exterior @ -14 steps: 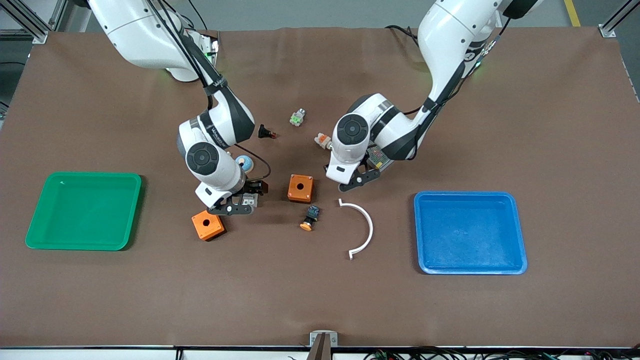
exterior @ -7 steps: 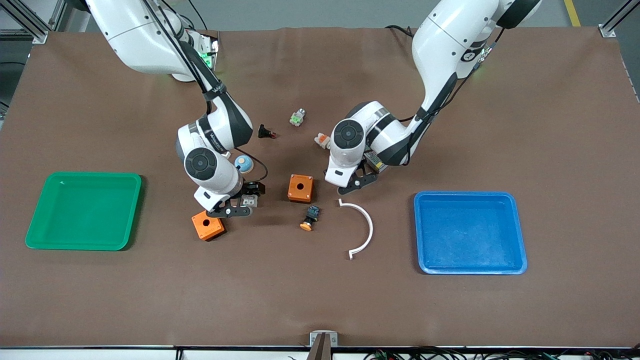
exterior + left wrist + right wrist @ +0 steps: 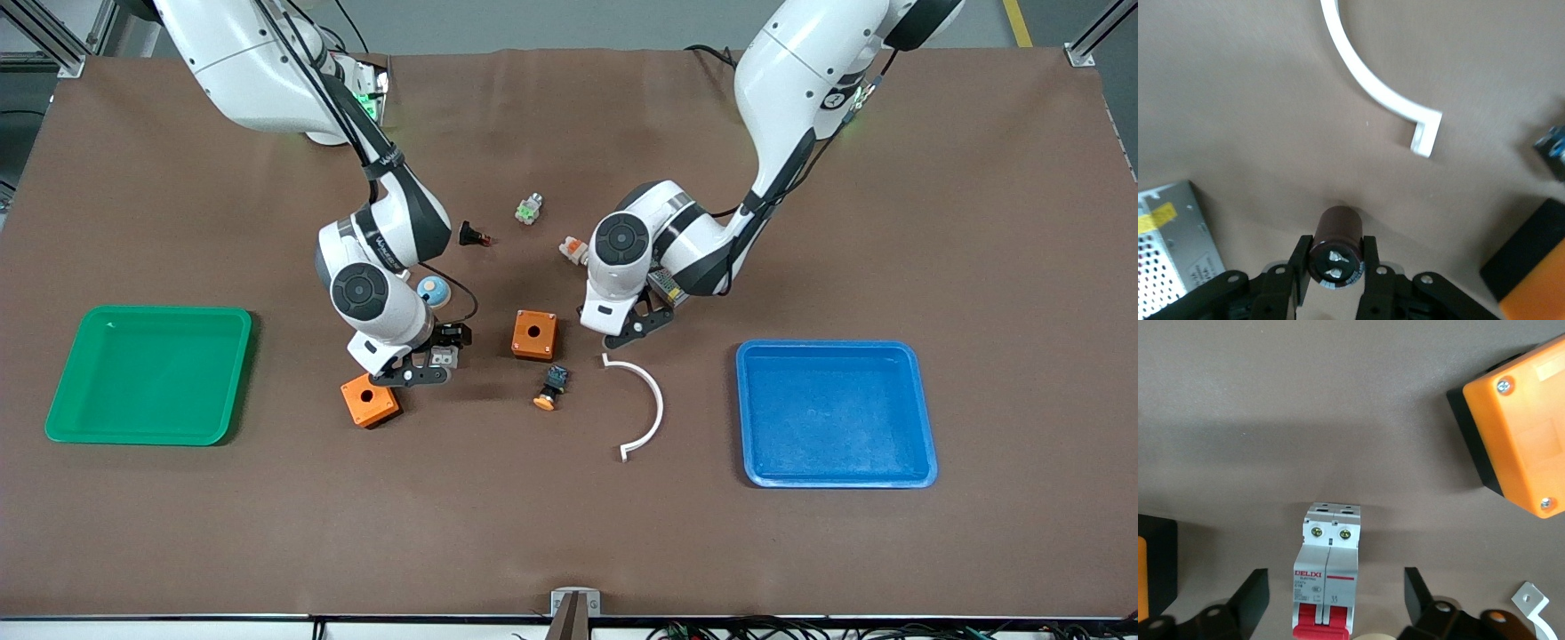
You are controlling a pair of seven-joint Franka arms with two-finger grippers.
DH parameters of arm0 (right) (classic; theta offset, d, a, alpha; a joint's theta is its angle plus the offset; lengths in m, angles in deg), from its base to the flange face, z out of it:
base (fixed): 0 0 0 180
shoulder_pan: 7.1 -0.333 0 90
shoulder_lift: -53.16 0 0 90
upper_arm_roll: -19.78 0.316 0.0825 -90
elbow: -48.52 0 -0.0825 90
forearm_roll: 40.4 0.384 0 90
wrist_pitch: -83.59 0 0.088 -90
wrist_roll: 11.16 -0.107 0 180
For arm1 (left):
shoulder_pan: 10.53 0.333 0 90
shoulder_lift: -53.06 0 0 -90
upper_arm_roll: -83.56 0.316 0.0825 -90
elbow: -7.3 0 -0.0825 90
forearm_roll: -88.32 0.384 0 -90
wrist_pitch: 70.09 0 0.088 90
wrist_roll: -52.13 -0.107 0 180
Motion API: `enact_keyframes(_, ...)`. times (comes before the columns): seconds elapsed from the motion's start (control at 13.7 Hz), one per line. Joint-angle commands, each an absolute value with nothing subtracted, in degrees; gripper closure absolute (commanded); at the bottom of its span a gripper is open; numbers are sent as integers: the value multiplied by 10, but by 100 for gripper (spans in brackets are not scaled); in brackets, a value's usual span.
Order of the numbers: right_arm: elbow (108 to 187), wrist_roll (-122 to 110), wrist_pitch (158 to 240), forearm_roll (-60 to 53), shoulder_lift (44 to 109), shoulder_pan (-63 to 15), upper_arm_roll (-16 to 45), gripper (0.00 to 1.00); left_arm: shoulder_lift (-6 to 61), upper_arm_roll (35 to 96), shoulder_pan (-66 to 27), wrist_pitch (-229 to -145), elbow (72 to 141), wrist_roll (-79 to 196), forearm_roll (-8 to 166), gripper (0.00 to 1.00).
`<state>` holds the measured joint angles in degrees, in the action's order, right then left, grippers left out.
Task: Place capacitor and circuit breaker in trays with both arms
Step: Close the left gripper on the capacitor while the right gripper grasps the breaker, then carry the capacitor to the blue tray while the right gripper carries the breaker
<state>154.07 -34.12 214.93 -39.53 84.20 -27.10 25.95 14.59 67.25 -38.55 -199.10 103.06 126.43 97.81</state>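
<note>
Near the middle of the brown bench (image 3: 569,533), both arms are down among scattered parts. The left hand (image 3: 1335,267) sits low over the bench between an orange box (image 3: 534,334) and a white curved strip (image 3: 642,402), and its fingers (image 3: 1300,263) are clamped on either side of the capacitor (image 3: 1336,244), a stubby dark maroon cylinder with a silvery end (this shows only in the left wrist view; the front view hides it under the wrist). A perforated metal unit (image 3: 1175,250) lies just beside that hand. The right hand (image 3: 1337,603) is low over the circuit breaker (image 3: 1327,572), its fingers (image 3: 1250,603) standing wide on each side of the white block and not touching it; the breaker lies flat on the bench with its red levers toward the hand, between a second orange box (image 3: 370,401) and the first one. A black switch with an orange cap (image 3: 551,388) lies nearer the front camera than the first orange box. A green tray (image 3: 62,391) sits toward the right arm's end of the bench and a blue tray (image 3: 925,418) toward the left arm's end.
</note>
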Motion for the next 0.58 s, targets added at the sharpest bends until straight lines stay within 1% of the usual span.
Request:
enact_keyframes(0.0, 1532, -334, 2158, -393, 854, -269, 263, 36, 229, 673, -358, -1917, 1034, 1267, 991, 100)
enact_keyframes(0.22, 1531, -334, 2160, -393, 859, -270, 263, 57, 277, 671, -299, -1883, 1034, 1190, 990, 100)
enact_keyframes(0.36, 1531, -334, 2160, -393, 859, -270, 263, 72, 289, 671, -264, -1870, 1028, 1144, 990, 100)
enact_keyframes(0.44, 1530, -335, 2160, -392, 859, -270, 263, 76, 291, 671, -245, -1870, 1023, 1117, 990, 100)
enact_keyframes(0.51, 1530, -335, 2158, -392, 858, -270, 263, 76, 293, 671, -225, -1867, 1022, 1091, 990, 100)
